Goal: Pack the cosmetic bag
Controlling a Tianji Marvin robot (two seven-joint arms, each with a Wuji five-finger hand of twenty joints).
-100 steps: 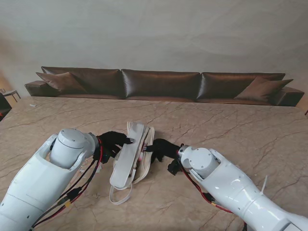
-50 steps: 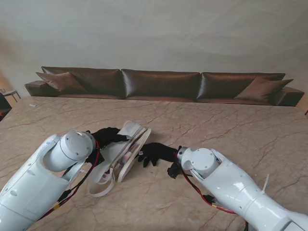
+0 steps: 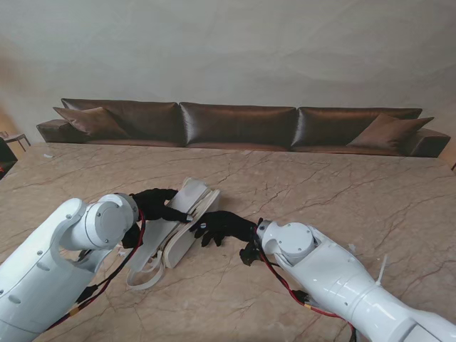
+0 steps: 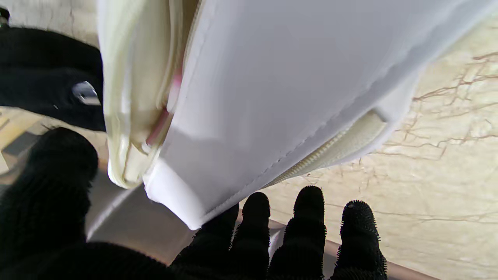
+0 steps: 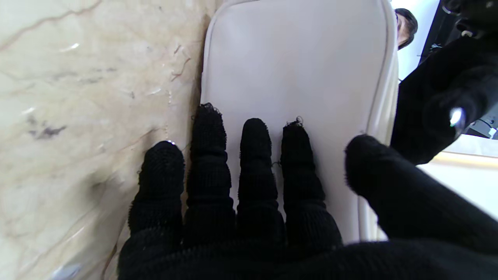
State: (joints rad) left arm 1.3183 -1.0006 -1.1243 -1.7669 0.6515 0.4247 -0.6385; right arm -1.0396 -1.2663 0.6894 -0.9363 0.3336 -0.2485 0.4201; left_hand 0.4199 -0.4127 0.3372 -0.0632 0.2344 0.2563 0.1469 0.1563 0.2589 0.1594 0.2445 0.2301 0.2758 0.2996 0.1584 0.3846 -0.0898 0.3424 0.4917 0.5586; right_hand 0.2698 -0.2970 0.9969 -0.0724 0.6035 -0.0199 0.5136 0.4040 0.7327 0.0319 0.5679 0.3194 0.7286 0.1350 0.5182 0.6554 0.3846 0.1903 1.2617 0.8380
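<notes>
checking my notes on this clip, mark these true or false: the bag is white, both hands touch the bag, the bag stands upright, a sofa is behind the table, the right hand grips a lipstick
1. The cosmetics bag is white. True.
2. Both hands touch the bag. True: the left hand holds its left side and the right hand lays its fingers flat on its side.
3. The bag stands upright. False: it leans over toward the left.
4. A brown sofa is behind the table. True.
5. The right hand grips a lipstick. False: it is flat on the bag.

The desk (image 3: 342,185) is left open on the right; the middle is blocked by the cosmetics bag (image 3: 182,221).
</notes>
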